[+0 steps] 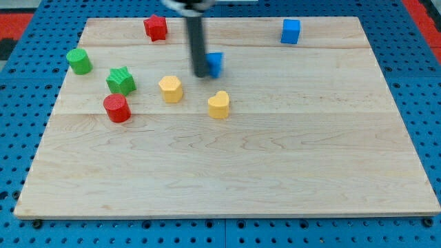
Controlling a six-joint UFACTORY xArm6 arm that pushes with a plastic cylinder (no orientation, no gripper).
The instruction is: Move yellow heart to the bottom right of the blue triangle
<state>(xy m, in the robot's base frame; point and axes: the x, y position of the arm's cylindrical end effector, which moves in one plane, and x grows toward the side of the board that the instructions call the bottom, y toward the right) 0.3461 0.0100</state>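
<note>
Just below-right of my tip (pixel 201 74) lies the yellow heart (pixel 218 105), apart.

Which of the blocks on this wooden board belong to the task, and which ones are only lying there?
For the task:
- yellow heart block
- blue triangle block, partly behind the rod
- my tip, touching the triangle's left side

Only lying there:
- yellow hexagon block
- red star block
- red cylinder block
- green star block
- green cylinder block
- blue cube block
</note>
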